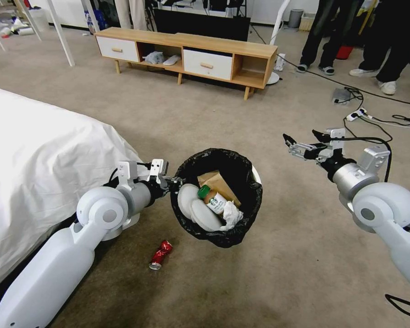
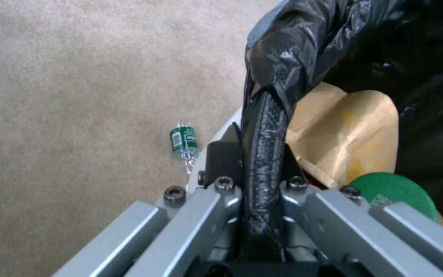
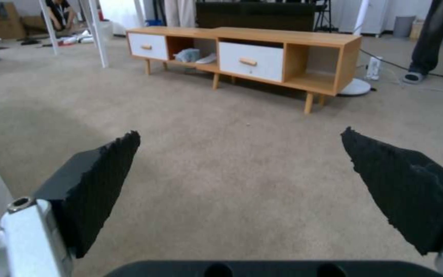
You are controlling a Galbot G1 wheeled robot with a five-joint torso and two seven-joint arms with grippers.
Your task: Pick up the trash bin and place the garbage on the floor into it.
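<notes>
My left gripper [image 1: 175,182] is shut on the near-left rim of the trash bin [image 1: 241,228], a white tub lined with a black bag. In the left wrist view the fingers [image 2: 221,157] clamp the bag-covered rim [image 2: 262,127]. Inside the bin lie a brown paper bag [image 1: 216,182], a green-capped bottle [image 1: 212,199], a white tissue [image 1: 232,215] and white round pieces. A crushed red can [image 1: 161,254] lies on the floor [image 1: 282,273] in front of the bin. A green-labelled bottle [image 2: 184,143] lies on the carpet beside the bin. My right gripper [image 1: 299,136] hangs open and empty to the right [image 3: 239,134].
A bed with a white sheet [image 1: 32,159] stands close on the left. A low wooden cabinet [image 1: 191,54] lines the far side. Cables and a power strip [image 1: 360,114] run across the carpet at the right, near people's legs.
</notes>
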